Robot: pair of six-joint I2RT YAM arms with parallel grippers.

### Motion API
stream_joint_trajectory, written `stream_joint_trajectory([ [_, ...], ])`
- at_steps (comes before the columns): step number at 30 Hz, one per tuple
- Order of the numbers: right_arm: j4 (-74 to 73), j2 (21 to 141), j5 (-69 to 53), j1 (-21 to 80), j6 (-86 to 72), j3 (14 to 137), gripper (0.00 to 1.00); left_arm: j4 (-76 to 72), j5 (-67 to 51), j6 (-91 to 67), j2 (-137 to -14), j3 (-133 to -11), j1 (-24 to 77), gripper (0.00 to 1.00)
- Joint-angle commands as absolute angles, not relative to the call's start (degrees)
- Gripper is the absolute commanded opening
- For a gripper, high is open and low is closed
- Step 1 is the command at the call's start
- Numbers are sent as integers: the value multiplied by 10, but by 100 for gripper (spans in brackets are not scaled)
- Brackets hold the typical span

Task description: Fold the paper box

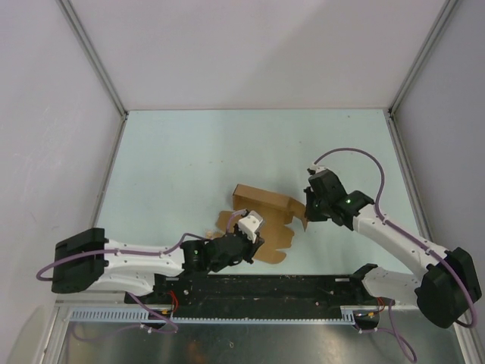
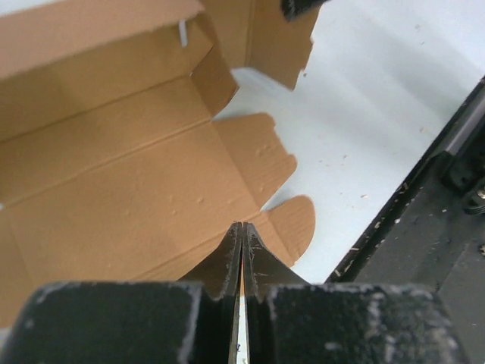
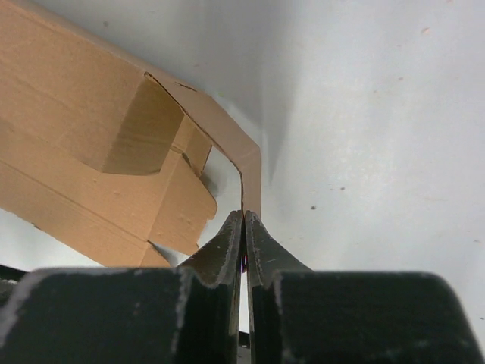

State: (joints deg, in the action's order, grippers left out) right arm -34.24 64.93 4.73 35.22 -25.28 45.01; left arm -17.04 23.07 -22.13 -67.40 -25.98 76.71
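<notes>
Jaws on left gripper (image 2: 242,227) pressed together, tips above the flat near panel of the paper box (image 1: 265,203); can't tell if they nip any card. Right gripper (image 3: 243,216) jaws pinch the edge of a raised end flap (image 3: 250,163). Box sits between both grippers on table (image 1: 227,144), long axis left-right, far wall upright. Near edge just beside black rail (image 1: 303,287); enclosure walls (image 1: 45,152) well apart.
</notes>
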Motion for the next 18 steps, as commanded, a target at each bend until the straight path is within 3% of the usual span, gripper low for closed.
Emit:
stream_joint_trajectory([
  [1,-350,656,70,331,-197,483,5,-178,258,-229,-706,-278,762,4],
  [18,-345,708,55,272,-122,528,2,-219,199,-188,-832,-320,674,0],
])
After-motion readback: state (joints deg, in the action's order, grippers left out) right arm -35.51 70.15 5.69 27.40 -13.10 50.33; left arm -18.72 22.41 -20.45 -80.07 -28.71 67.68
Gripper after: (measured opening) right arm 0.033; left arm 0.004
